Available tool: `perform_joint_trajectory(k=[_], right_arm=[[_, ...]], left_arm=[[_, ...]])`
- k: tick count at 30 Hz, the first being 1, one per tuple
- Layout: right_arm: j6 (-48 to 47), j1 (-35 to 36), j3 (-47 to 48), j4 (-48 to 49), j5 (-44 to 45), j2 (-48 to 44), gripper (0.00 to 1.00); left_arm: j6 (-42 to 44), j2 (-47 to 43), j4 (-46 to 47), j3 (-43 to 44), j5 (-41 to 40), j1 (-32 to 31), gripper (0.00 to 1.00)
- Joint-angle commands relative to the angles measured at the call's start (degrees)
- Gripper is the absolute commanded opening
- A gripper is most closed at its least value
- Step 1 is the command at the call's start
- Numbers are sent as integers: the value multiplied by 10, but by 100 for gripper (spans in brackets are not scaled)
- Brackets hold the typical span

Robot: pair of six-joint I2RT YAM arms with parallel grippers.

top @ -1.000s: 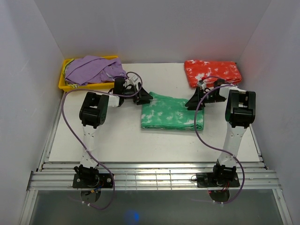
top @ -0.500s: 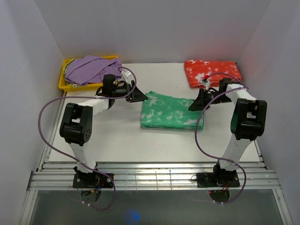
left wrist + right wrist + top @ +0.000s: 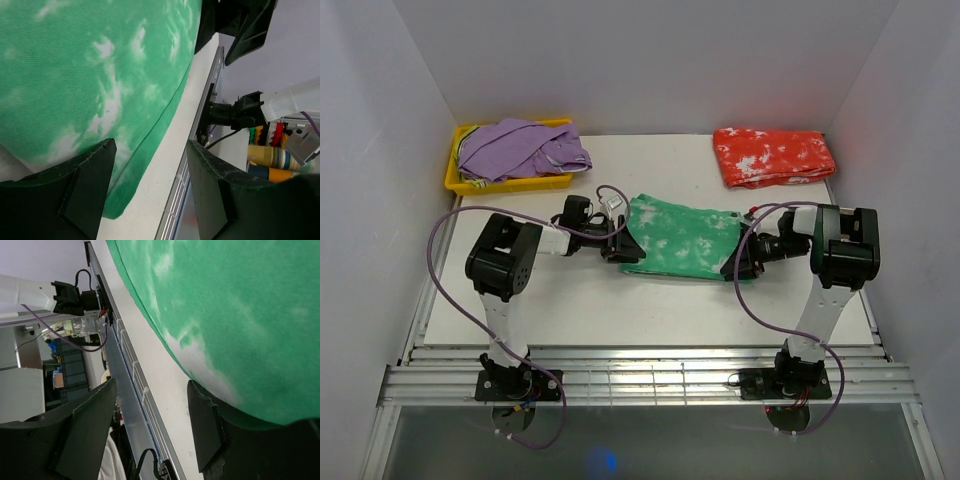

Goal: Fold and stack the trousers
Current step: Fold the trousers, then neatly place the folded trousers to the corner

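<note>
The green tie-dye trousers (image 3: 682, 238) lie folded in the middle of the white table (image 3: 570, 300). My left gripper (image 3: 621, 247) is low at their left edge and open; in the left wrist view (image 3: 150, 145) the green cloth (image 3: 90, 75) lies against one finger (image 3: 65, 200) and its hem runs into the gap. My right gripper (image 3: 737, 263) is low at their near right corner and open; in the right wrist view (image 3: 152, 385) the cloth (image 3: 240, 315) bulges over one finger (image 3: 210, 435). The red-orange trousers (image 3: 775, 157) lie folded at the far right.
A yellow bin (image 3: 455, 182) at the far left holds a plain purple garment (image 3: 520, 148). White walls close in the left, back and right sides. Metal rails (image 3: 650, 375) run along the table's near edge, with both arm bases on them.
Both grippers have moved from the far side of the green trousers to their left edge and near right corner. The green cloth now lies slightly skewed.
</note>
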Motion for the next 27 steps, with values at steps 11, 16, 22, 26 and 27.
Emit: perform_joint_trajectory(k=[11,16,22,26,27], right_arm=[[45,-19,113,61,220,-252,86],[92,-30,65,252,339,-382,90],[90,-41,67,209,372,-382,90],[137,-75,55,167,302,-361,90],[157,-89,43,167,292,-360,90]], left_arm=[[543,-238,-233,89,-315,-130,98],[668,-274,-152,42,-402,-198,98],[721,-196,-174,85,-371,-269,98],[752,-155,-109,69,-354,-298,98],[757,-138,-97,62,-359,-312,97]])
